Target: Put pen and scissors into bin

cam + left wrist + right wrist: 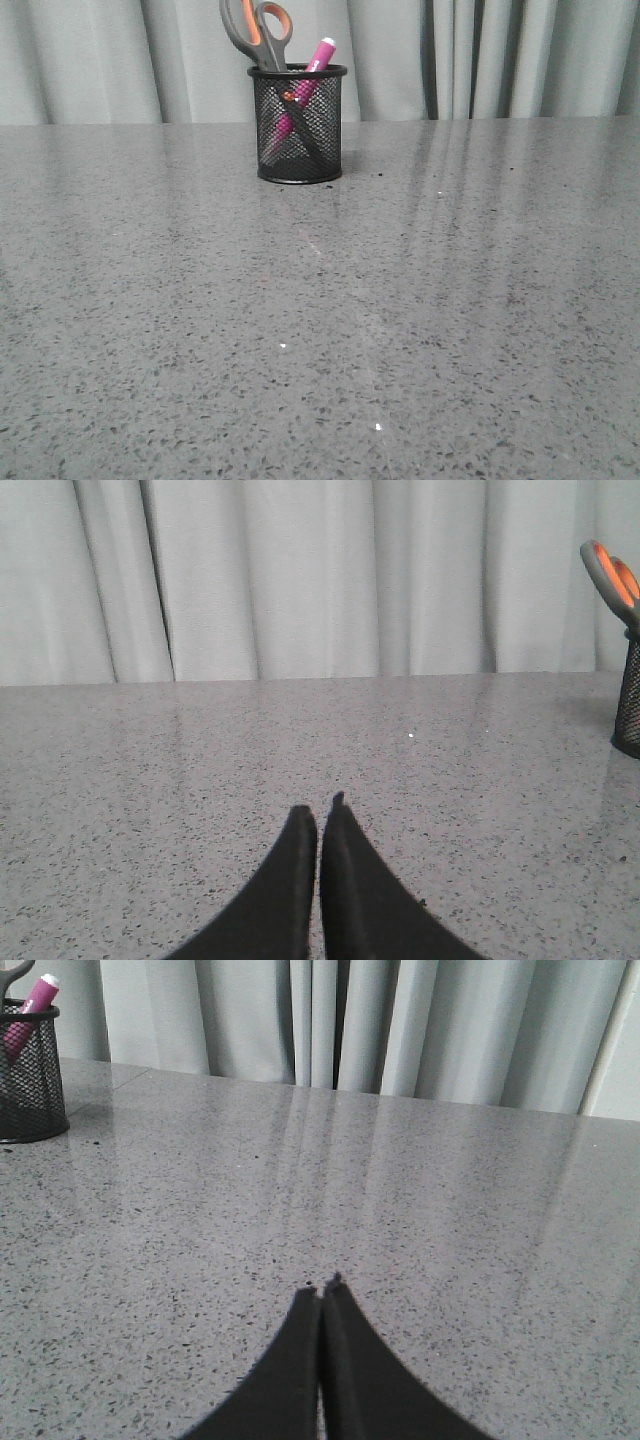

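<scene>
The black mesh bin (297, 125) stands upright near the table's far edge. Inside it the scissors (257, 32) stand blades down, grey and orange handles above the rim. The pink pen (318, 56) leans beside them, its whitish cap sticking out. In the left wrist view the bin (630, 700) and the scissors' handle (612, 575) show at the frame's edge; my left gripper (320, 808) is shut and empty over bare table. The right wrist view shows the bin (30, 1075) and pen (35, 1002) far from my right gripper (322, 1287), also shut and empty. Neither gripper appears in the front view.
A grey speckled table (320, 320) fills the views. Pale pleated curtains (500, 55) hang behind its far edge. A few small dark crumbs (379, 175) lie near the bin's base.
</scene>
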You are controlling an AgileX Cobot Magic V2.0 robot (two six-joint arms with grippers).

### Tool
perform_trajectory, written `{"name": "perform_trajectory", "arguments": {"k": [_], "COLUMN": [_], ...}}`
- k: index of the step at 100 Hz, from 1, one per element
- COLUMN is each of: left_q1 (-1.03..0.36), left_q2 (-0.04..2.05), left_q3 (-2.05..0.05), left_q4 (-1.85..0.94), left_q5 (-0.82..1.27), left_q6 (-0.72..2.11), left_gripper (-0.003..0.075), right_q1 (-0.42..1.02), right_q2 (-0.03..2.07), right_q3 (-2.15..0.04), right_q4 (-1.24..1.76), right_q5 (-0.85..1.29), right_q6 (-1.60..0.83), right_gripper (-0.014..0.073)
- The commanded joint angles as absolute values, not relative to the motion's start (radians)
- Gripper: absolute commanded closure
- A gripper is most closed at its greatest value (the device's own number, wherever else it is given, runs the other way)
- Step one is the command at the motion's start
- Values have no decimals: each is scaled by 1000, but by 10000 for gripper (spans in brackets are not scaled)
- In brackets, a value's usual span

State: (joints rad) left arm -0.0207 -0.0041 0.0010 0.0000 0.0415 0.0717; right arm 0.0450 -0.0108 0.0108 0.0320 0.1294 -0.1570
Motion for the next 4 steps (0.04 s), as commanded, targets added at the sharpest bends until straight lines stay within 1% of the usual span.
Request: {"name": "perform_trajectory", "arguments": {"k": [1,4], "left_q1": [-21,-21], "left_q2": [-37,-37], "left_q3": [46,46], "left_q4": [-8,-8], "left_q5": [-36,-36], "left_q6": [64,64], "left_gripper": [739,739], "right_q1": [41,41], "right_q2": [-31,-31], "right_q3": [24,24], "right_q4": [24,24], "right_q5": [62,62], "right_q6": [-156,-156], "right_gripper": [670,670]}}
